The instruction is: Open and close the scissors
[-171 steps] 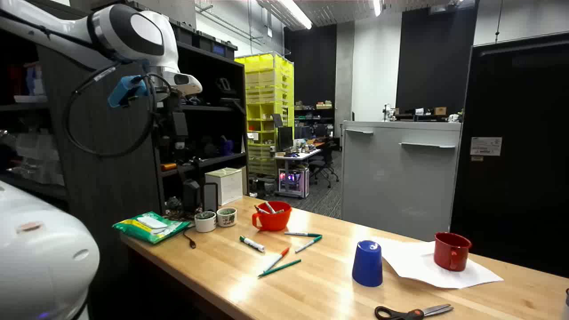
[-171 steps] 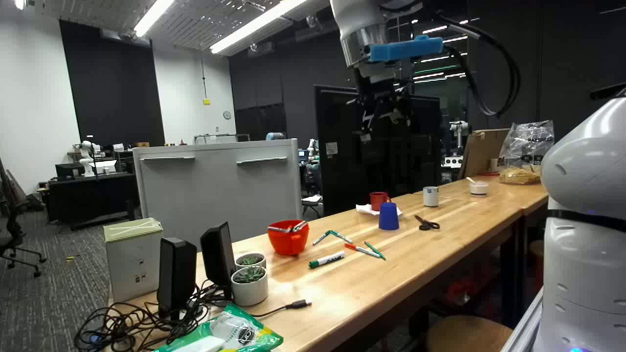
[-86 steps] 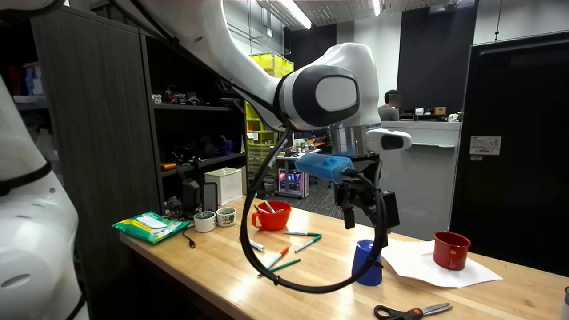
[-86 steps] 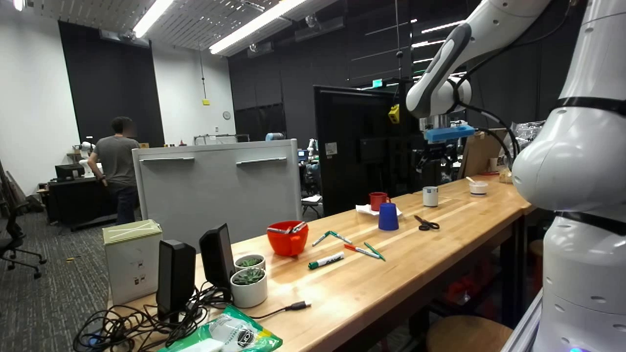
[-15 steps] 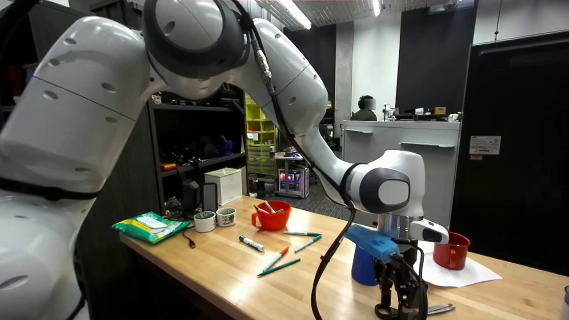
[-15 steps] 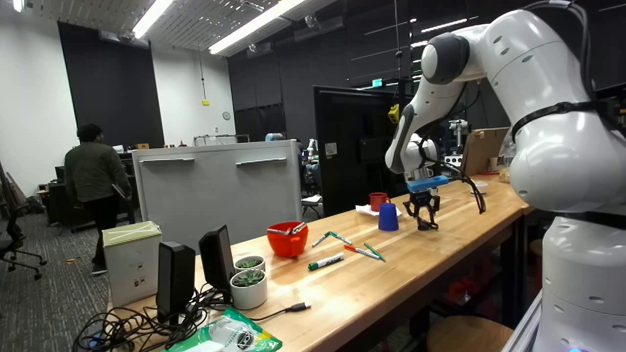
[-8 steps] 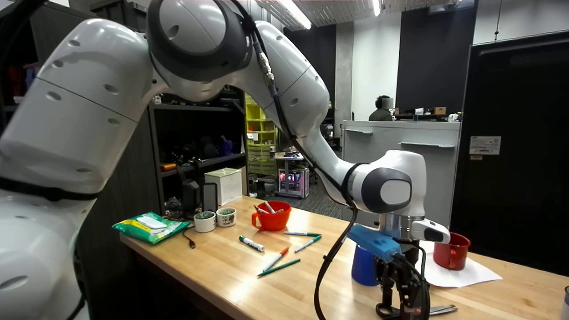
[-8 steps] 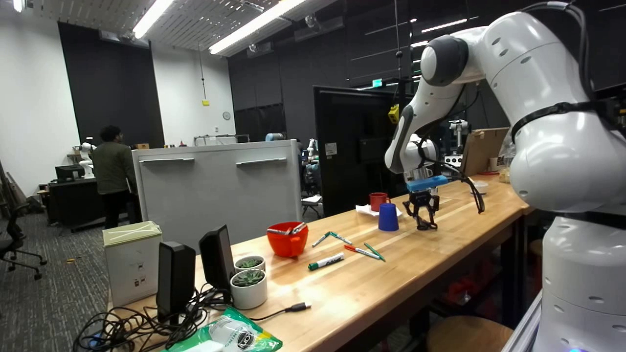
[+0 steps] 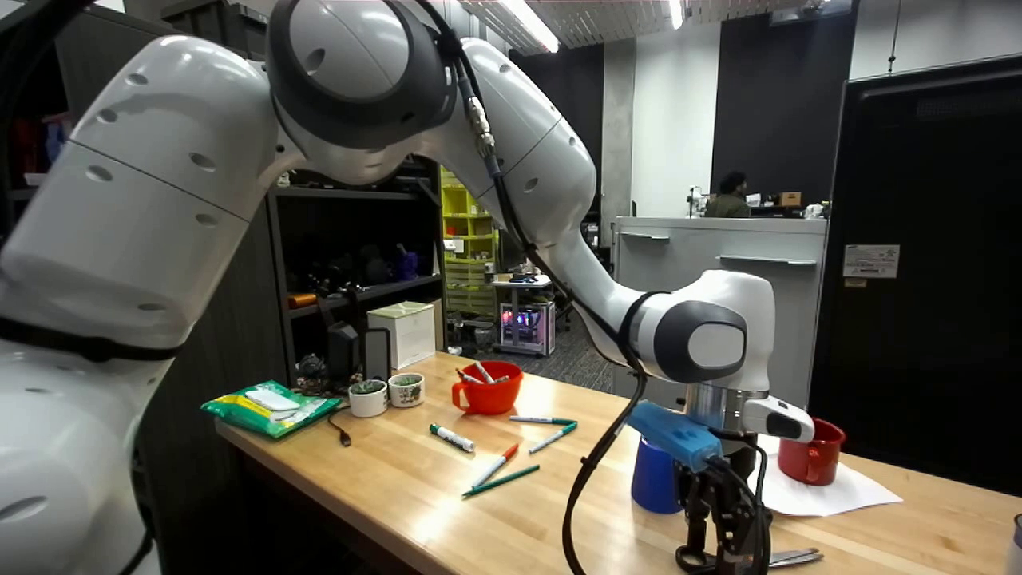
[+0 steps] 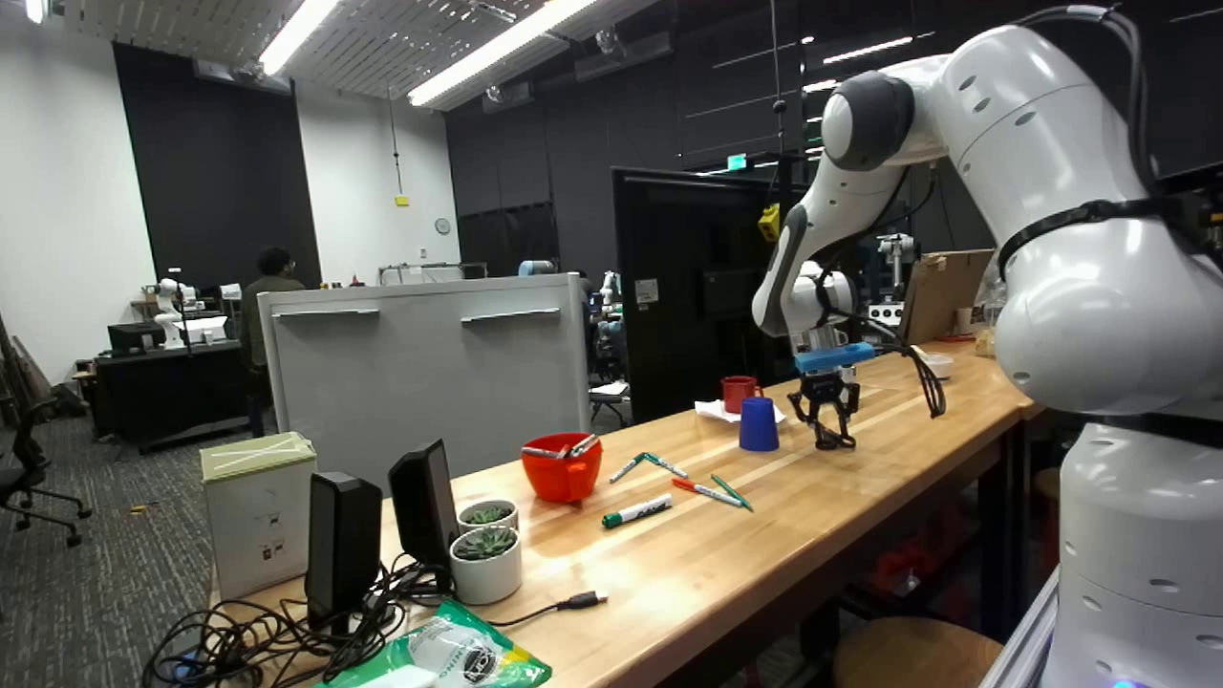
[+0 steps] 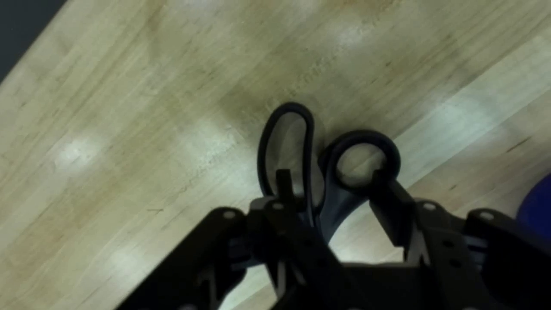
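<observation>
Jaws are standing parted over the table point(image 11: 129, 86), the gripper point(image 11: 331, 173) grasping nothing visible; near the blue cup point(image 9: 656, 489), the scissors point(image 11: 338, 209) are lying. Because the cup-side finger point(image 11: 389, 202) is overlapping the round loop point(image 11: 363, 134), not clearly standing inside it, spreading could be dragging the pair unopened. An exterior view is showing blades point(image 9: 794, 559); the wrist view is hiding them.

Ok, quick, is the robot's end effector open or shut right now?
End effector: jaws apart at the loop handles of the black-handled scissors with grey metal blades; it's open, not gripping them.
</observation>
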